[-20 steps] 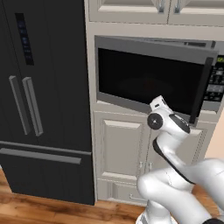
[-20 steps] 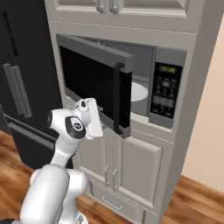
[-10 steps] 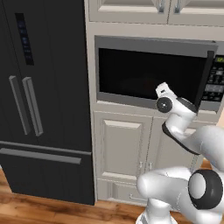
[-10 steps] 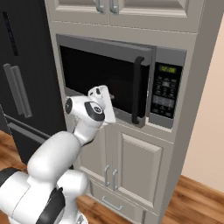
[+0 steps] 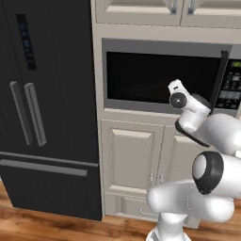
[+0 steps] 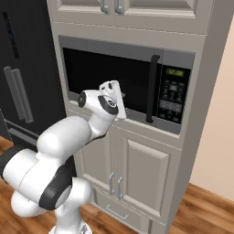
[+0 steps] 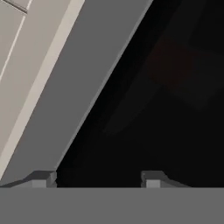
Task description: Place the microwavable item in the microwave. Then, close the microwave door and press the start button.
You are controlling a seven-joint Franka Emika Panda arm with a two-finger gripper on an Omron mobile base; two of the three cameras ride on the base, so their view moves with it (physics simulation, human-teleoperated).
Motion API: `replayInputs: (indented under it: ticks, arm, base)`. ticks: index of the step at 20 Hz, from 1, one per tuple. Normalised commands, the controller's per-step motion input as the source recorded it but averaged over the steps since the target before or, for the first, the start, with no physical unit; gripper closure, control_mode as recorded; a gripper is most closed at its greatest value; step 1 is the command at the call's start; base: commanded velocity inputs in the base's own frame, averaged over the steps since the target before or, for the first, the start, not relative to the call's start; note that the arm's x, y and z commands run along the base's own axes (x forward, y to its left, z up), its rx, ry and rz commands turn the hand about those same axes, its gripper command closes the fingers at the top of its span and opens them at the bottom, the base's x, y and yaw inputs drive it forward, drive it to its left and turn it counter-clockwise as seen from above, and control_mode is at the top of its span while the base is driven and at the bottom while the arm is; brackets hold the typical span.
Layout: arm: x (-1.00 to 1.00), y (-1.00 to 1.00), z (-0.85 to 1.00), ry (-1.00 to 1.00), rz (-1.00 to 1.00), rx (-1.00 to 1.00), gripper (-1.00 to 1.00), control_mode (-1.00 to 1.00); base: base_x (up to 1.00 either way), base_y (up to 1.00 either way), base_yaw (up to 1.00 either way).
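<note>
Microwave door (image 6: 109,75) looks shut — gripper (image 7: 98,177) at its glass.

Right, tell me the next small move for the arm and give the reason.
Probably swing the hand right, toward the black button panel, to press start. The microwave door looks flush with its frame, its bar handle against the panel, and the hand sits with nothing between its fingertips, close to the dark glass.

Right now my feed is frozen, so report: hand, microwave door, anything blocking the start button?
Hand open, empty, against dark glass of grey-framed microwave door. Door looks shut. Black button panel unobstructed.
</note>
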Motion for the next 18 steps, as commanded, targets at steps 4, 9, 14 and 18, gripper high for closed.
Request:
replayInputs:
  ticks: [4, 9, 14, 18]
  arm:
    - [0.49, -0.26, -0.14, 0.02, 0.0, 0.1, -1.0, -1.0]
    - [0.31, -0.25, -0.24, 0.02, 0.0, 0.12, -1.0, -1.0]
    - [-0.77, -0.02, 0.03, 0.0, 0.0, 0.14, -1.0, -1.0]
    - [-1.0, 0.0, 0.17, 0.0, 0.0, 0.18, -1.0, -1.0]
  base:
    - [0.0, 0.0, 0.0]
    - [0.0, 0.0, 0.0]
    - [0.0, 0.0, 0.0]
    - [0.0, 0.0, 0.0]
